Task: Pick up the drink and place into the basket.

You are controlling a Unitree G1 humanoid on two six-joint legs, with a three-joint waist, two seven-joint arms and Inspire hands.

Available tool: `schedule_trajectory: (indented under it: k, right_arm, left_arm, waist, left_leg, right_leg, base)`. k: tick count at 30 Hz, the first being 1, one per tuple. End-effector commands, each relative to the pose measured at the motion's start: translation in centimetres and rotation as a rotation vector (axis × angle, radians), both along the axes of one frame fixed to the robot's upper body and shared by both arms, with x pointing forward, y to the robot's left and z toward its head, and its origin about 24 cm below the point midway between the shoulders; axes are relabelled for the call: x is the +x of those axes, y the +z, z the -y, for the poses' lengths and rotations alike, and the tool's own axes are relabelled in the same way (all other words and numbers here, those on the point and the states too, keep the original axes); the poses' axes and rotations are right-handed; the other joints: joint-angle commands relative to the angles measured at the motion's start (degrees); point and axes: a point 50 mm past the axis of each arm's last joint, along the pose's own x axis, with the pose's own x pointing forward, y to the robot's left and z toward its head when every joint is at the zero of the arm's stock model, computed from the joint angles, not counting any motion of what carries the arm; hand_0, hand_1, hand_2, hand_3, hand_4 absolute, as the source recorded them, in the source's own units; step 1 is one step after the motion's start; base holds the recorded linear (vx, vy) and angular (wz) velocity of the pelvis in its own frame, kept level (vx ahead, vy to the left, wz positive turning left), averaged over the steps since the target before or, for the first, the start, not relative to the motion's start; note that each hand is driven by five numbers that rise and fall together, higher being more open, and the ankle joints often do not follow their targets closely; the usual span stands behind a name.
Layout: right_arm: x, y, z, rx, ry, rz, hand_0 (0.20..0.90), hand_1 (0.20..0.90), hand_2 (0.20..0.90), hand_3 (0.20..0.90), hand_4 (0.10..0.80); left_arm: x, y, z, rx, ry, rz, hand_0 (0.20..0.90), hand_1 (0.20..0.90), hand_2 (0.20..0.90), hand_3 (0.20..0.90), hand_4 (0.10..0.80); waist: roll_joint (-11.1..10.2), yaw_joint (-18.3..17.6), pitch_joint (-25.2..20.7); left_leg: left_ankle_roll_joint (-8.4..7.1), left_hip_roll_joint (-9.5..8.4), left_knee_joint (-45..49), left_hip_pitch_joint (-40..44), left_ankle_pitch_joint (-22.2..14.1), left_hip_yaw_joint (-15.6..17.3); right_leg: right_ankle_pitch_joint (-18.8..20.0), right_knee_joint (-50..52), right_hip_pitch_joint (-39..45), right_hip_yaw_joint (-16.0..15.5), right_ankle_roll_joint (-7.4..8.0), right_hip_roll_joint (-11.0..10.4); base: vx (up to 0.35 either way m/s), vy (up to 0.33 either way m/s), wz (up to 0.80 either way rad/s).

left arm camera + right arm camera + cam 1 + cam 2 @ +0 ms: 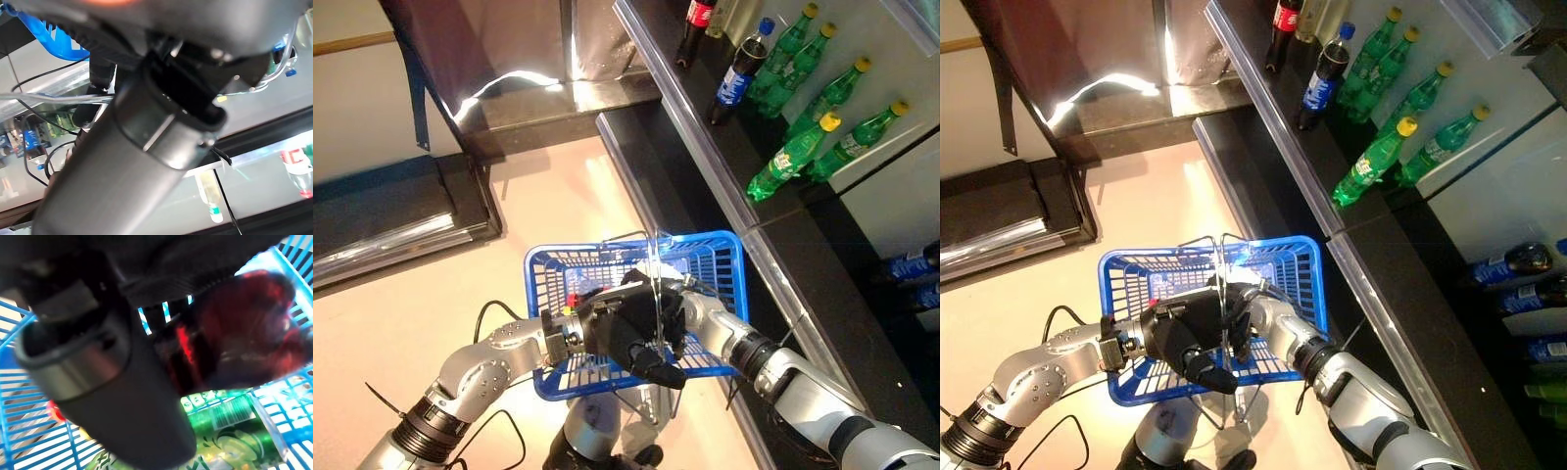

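Seen from the head: a blue basket [710, 257] between the two hands, low in front, and the right hand [641, 328] reaching down into it. Green bottles [790, 155] and dark cola bottles [737, 76] lined up on the black shelf [705, 157] to the right. From the right wrist: fingers [127, 396] opening round a dark red drink bottle [244, 328] inside the basket, with a green bottle [230, 431] lying under it. From the left wrist: cannot tell how the left hand [1160, 338] stands, fingers hidden.
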Motion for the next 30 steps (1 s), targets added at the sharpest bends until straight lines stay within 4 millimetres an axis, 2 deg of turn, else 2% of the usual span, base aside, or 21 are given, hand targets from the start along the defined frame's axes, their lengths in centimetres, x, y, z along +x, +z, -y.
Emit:
schedule_trajectory:
  k: [1, 19, 30]
  right_arm:
    - [-0.5, -0.8, -1.8, -0.003, 0.031, 0.009, 0.9, 0.9, 0.9, 0.9, 0.8]
    - [-0.7, -1.1, -1.7, 0.019, 0.012, 0.012, 0.9, 0.9, 0.9, 0.9, 0.8]
    - [-0.9, -0.7, -0.7, 0.109, -0.046, 0.026, 0.9, 0.9, 0.9, 0.9, 0.8]
  left_arm:
    - [-6.2, 10.9, 6.7, -0.712, -0.604, 0.434, 0.3, 0.3, 0.3, 0.2, 0.1]
    - [-6.0, 10.9, 6.8, -0.709, -0.571, 0.42, 0.3, 0.3, 0.3, 0.2, 0.1]
    - [-4.4, 10.7, 5.5, -0.715, -0.348, 0.427, 0.3, 0.3, 0.3, 0.2, 0.1]
  waist:
    - [0.1, -0.3, -20.7]
    - [0.4, -0.9, -21.0]
    - [0.7, -2.2, -21.0]
  left_leg:
    - [-0.01, 2.74, -3.0, 5.9, -4.9, -1.1]
    - [0.12, 2.67, -3.0, 5.9, -4.8, -0.7]
    - [0.29, 2.91, -3.0, 6.2, -4.9, 0.9]
  right_leg:
    - [4.6, 1.2, -2.2, -1.3, -0.77, -0.9]
    - [4.7, 1.1, -2.4, -1.1, -0.72, -1.0]
    - [4.9, 0.9, -2.5, 0.0, -0.55, -1.1]
  base:
    - [0.0, 0.0, 0.0]
    - [0.0, 0.0, 0.0]
    - [0.0, 0.002, -0.01]
